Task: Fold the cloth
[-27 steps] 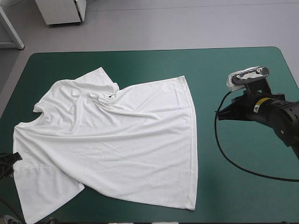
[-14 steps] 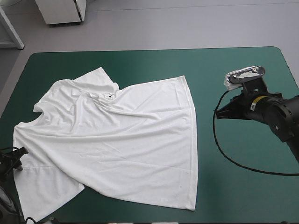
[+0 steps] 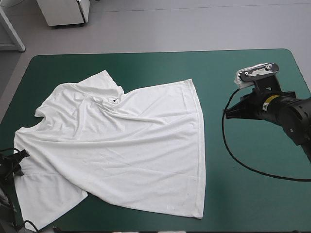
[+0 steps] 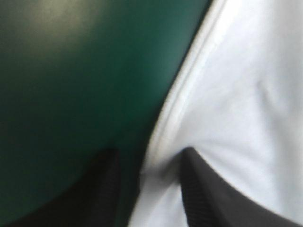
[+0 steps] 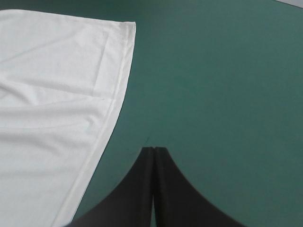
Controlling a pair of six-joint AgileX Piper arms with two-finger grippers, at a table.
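Observation:
The white T-shirt (image 3: 116,145) lies spread and wrinkled over the left and middle of the table, its hem toward the right. One sleeve (image 3: 104,80) points to the far edge. At the shirt's left edge sits my left gripper (image 3: 20,156). In the left wrist view it (image 4: 147,158) is open, and the shirt's seamed edge (image 4: 182,94) runs in between the fingers. My right gripper (image 3: 226,112) hovers right of the hem, apart from it, pointing at it. The right wrist view shows it (image 5: 154,149) shut over bare cover, with the hem's corner (image 5: 128,28) ahead and to one side.
The teal-green cover (image 3: 228,194) shows in a wide strip between the shirt's hem and the table's right edge, and along the far edge (image 3: 160,52). The shirt's near corner (image 3: 34,221) lies close to the table's front edge.
My left gripper has crept in from the table's left edge onto the shirt's edge. The right gripper wavered slightly in place. The shirt has not moved.

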